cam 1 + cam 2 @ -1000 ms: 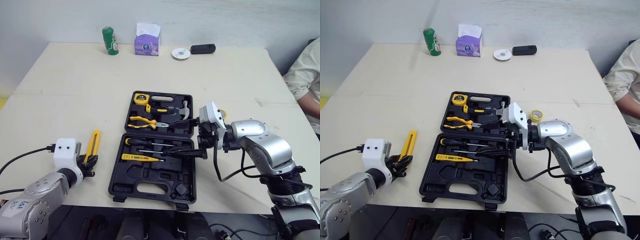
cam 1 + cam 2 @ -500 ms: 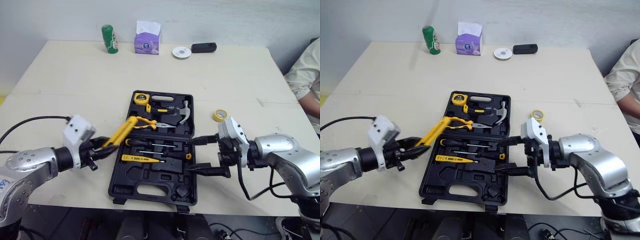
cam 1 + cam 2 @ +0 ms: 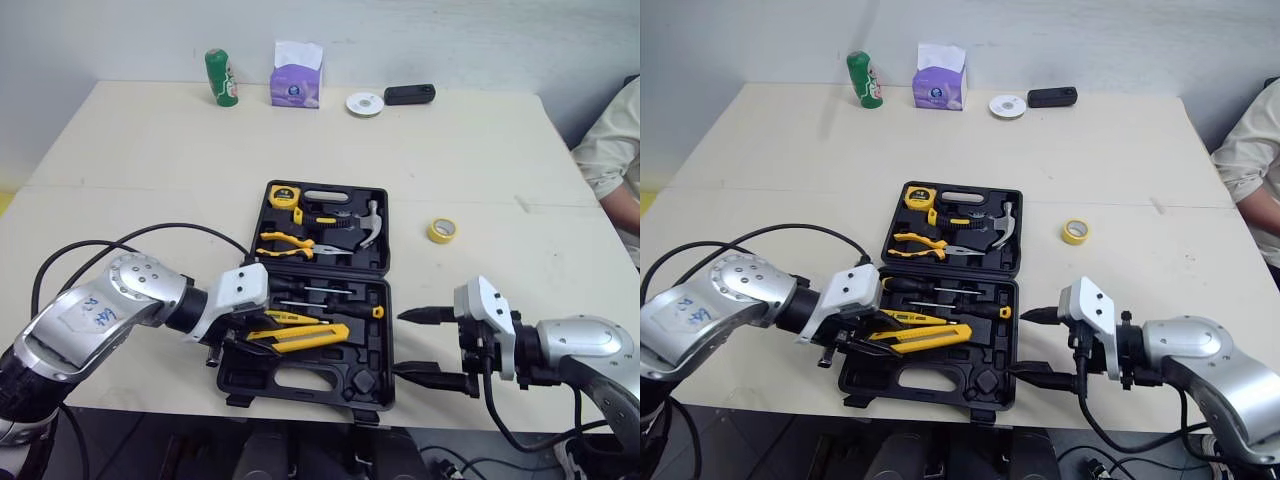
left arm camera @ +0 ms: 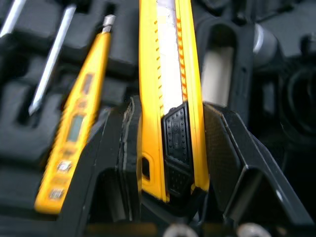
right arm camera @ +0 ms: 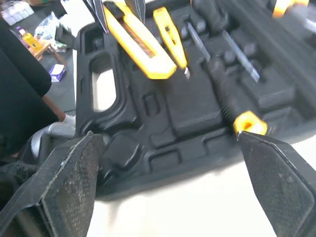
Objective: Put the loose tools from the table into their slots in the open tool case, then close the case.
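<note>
Black moulded plastic tool case [image 3: 385,340] lies open on the beige tabletop [image 3: 130,180], lid half on the far side, tray half towards the robot. The lid half carries a tape measure [image 3: 283,196], pliers [image 3: 285,240] and a hammer [image 3: 368,222], each seated in a recess. The tray half carries two screwdrivers [image 3: 330,308] side by side and, just in front of them, a yellow tester pen [image 3: 280,317]. The left gripper [image 3: 238,338] is over the left part of the tray half, jaws pinching the black-grip end of a yellow utility knife [image 3: 300,338]. In the left wrist view the fingers [image 4: 224,148] press against both sides of the knife body. The knife lies roughly crosswise over the tray, just in front of the tester pen and nearly parallel to it. Whether it touches the tray cannot be told. The right gripper [image 3: 402,344] is just beside the right edge of the tray half, jaws spread wide with nothing between them, tips pointing at the case. A yellow tape roll [image 3: 441,230] lies loose on the tabletop, to the right of the lid half and apart from it. Along the far edge stand a green can [image 3: 220,80], a purple tissue box [image 3: 294,85], a white disc [image 3: 364,104] and a small black object [image 3: 407,95]. A person's sleeve [image 3: 615,150] shows at the right edge.
</note>
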You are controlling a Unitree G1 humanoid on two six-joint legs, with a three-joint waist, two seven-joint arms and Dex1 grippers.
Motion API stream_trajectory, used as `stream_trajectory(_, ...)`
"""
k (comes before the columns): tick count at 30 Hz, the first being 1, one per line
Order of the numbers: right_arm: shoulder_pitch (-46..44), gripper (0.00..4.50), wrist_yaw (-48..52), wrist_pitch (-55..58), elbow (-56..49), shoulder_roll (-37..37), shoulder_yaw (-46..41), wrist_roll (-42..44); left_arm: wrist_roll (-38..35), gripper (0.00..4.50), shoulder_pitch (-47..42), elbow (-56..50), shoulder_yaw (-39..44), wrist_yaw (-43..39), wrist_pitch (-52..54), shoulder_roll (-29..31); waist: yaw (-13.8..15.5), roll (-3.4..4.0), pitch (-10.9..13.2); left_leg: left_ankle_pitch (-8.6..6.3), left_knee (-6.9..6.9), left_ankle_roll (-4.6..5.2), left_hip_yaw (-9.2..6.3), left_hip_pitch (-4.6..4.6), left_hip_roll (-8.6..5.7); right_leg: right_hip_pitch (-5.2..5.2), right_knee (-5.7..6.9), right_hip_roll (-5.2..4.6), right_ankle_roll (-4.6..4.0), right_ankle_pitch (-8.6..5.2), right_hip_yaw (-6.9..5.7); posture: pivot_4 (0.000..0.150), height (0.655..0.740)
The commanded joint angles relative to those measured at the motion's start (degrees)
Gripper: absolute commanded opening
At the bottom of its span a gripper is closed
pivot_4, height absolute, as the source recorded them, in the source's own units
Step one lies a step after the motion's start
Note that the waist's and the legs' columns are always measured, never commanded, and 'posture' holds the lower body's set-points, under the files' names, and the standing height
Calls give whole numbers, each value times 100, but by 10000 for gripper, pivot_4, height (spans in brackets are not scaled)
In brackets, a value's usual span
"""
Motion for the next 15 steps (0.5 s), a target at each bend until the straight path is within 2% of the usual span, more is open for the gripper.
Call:
stream_trajectory(1,219,45000,-189,-11,-378,-5,-355,179,434,13878,-222,224,-258,-254,-416,-125,-9,-1,0,0,1,1,0,0,0,1,0,0,1,1,0,1500,7316)
stream_trajectory(7,559,45000,-454,-68,-602,28,-469,206,930,13878,-389,587,-609,-818,-990,-254,-6,-3,1,2,3,3,1,1,2,1,1,4,3,2,1,1500,7316)
stream_trajectory(15,581,45000,-584,-149,-588,27,-501,186,1473,13878,-355,971,-813,-958,-1347,-682,-4,-5,0,5,7,10,-1,4,1,8,1,2,5,2,1,1500,7316)
